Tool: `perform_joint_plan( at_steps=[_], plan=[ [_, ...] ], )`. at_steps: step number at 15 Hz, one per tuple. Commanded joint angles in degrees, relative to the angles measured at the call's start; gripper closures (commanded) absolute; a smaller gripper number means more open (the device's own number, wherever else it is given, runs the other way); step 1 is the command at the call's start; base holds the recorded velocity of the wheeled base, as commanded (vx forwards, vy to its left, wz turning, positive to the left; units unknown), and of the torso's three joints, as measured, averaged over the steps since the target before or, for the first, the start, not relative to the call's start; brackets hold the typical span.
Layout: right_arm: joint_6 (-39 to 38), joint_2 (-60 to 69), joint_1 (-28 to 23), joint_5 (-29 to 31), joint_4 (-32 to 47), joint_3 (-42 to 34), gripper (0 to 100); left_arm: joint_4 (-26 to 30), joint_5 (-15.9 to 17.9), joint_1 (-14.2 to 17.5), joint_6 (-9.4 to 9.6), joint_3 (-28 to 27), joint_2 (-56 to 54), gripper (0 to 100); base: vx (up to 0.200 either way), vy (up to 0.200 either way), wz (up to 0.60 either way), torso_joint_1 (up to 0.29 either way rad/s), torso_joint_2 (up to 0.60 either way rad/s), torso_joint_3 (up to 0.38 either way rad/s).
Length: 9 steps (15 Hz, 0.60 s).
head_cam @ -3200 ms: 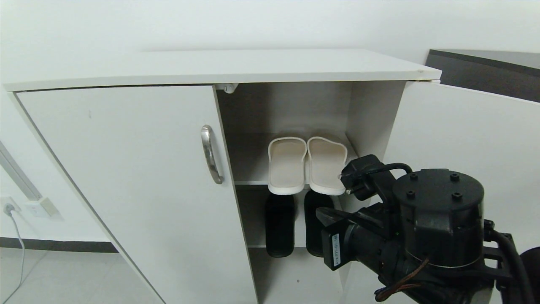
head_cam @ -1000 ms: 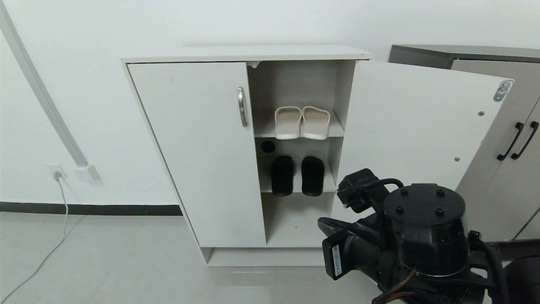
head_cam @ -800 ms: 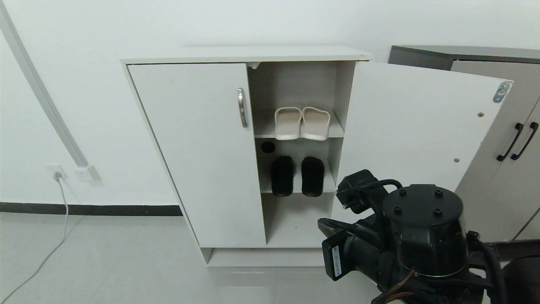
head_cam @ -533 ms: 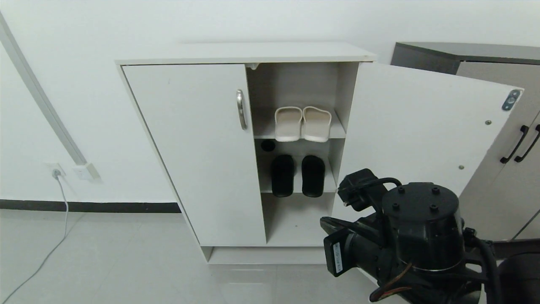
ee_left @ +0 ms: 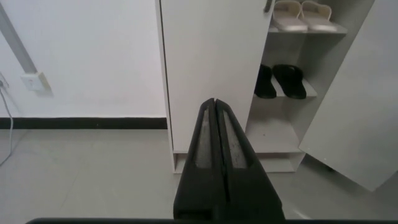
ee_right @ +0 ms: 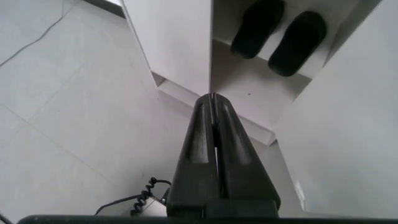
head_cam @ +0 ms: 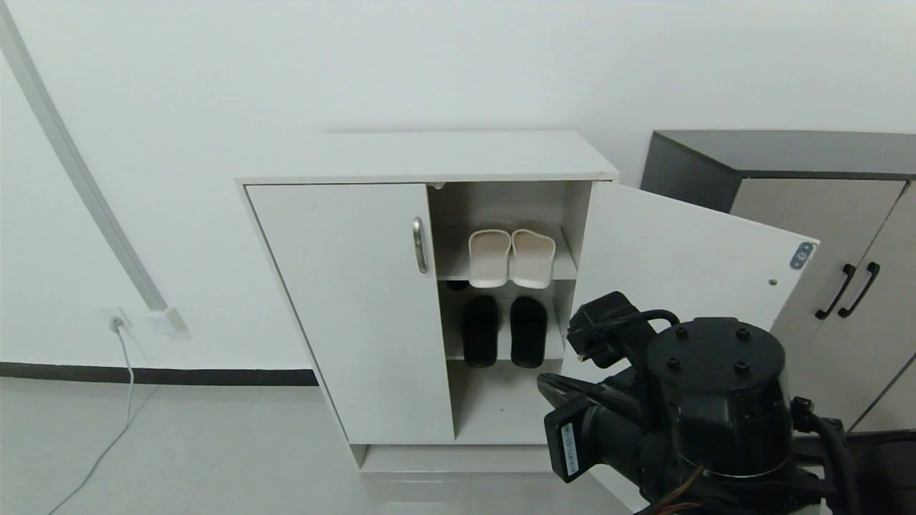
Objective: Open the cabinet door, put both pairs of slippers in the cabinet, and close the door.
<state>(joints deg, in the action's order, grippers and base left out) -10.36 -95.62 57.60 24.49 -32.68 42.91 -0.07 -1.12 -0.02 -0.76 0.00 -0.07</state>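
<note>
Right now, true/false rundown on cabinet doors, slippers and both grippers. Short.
1. The cream slippers sit on the upper shelf of the cabinet. True.
2. The black slippers lie on the floor outside the cabinet. False: they are inside, on the shelf below the cream pair.
3. The right door stands open. True.
4. The left door stands open too. False: it is shut.
5. The left gripper holds a slipper. False: it is shut and holds nothing.
6. The right gripper is shut. True.
</note>
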Motion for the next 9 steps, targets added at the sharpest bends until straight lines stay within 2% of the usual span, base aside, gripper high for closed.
perform_joint_plan(
  at_steps=[1,9],
  plan=[
    [0.3,0.0,0.0,0.0,-0.1,-0.4,100,0.0,0.0,-0.1,-0.04,0.0,0.1,100,0.000,0.000,0.00,0.124,-0.46,-0.330],
    [0.3,0.1,0.0,-0.1,-0.1,-0.4,100,0.0,0.0,0.0,-0.04,0.0,0.1,100,0.000,0.000,0.00,0.177,-0.49,-0.318]
  ],
)
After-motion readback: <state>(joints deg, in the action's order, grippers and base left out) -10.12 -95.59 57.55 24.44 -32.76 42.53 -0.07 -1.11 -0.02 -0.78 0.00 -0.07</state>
